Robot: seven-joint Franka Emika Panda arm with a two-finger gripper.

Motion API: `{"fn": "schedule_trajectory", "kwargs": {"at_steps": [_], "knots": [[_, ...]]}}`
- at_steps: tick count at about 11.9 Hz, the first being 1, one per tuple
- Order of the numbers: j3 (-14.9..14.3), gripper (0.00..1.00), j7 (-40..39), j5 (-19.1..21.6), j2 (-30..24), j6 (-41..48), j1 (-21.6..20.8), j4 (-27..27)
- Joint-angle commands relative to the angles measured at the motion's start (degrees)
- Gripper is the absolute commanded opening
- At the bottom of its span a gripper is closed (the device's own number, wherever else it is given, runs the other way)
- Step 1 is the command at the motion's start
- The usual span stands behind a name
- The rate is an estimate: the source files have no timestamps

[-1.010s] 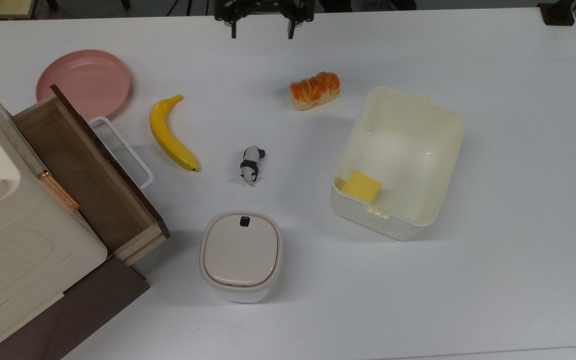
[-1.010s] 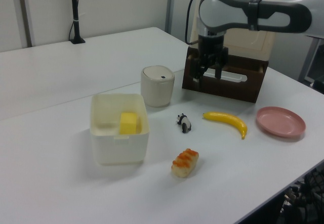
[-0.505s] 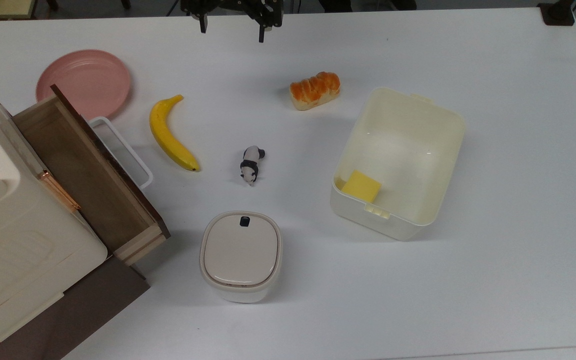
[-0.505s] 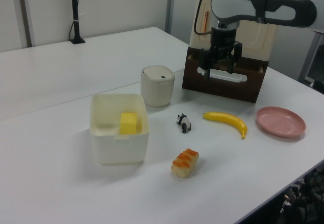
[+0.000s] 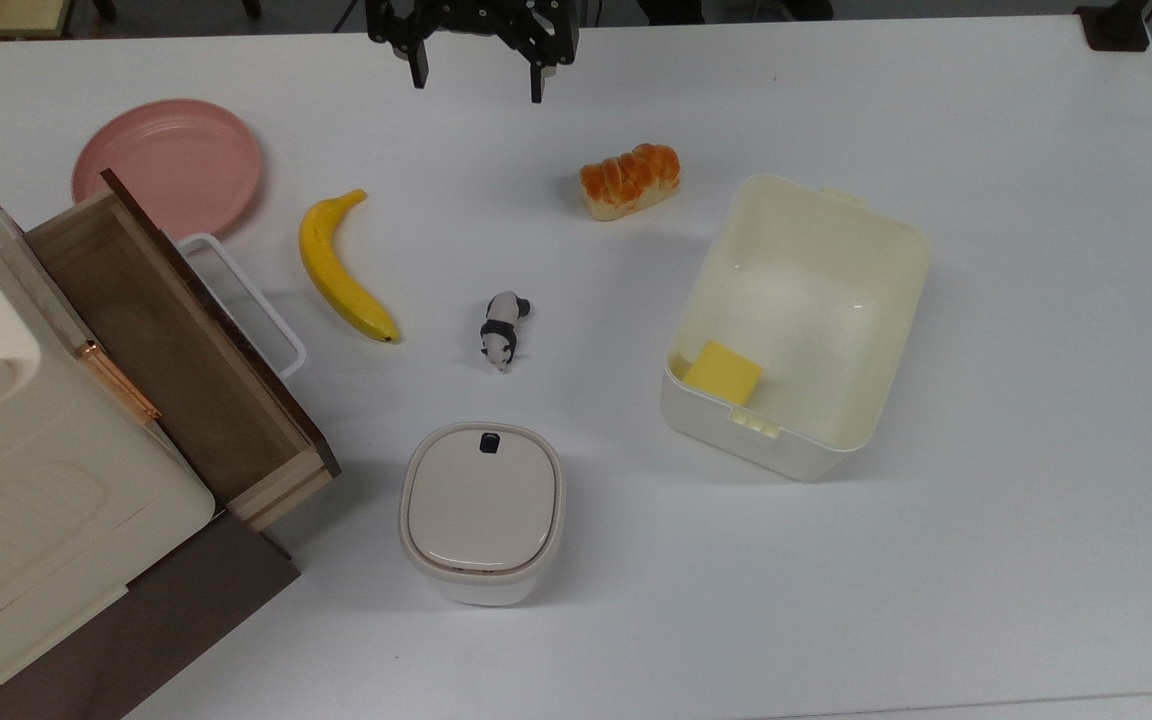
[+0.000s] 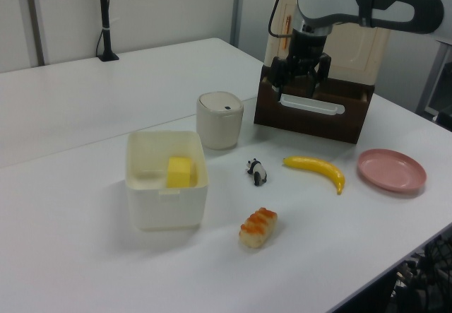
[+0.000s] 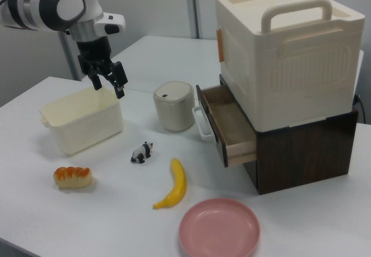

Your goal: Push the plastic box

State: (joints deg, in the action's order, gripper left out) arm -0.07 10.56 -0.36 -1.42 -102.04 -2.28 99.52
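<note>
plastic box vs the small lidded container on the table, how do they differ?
The plastic box is open-topped, and a yellow block lies in one corner; the lidded container is closed by a beige lid with a dark button. The plastic box is rectangular and clearly the bigger of the two; the lidded container is a smaller rounded square. Both are cream-white, stand upright on the white table, and are untouched by the gripper.

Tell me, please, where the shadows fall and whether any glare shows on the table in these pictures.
Top view: soft shadows sit under the plastic box and the lidded container; the table looks evenly lit, without glare. Left view: the box throws a faint shadow. Right view: the hand is open above the table.
</note>
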Motion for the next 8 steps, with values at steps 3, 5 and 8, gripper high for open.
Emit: {"fn": "schedule_trajectory", "kwargs": {"at_steps": [3, 5, 8], "knots": [[-0.5, 1.0, -0.2, 4.2, -1.1, -1.7, 0.3, 0.6], [-0.5, 1.0, -0.2, 4.1, -1.1, -1.8, 0.3, 0.7], [-0.5, 1.0, -0.3, 4.1, -1.2, -1.8, 0.3, 0.6]]}}
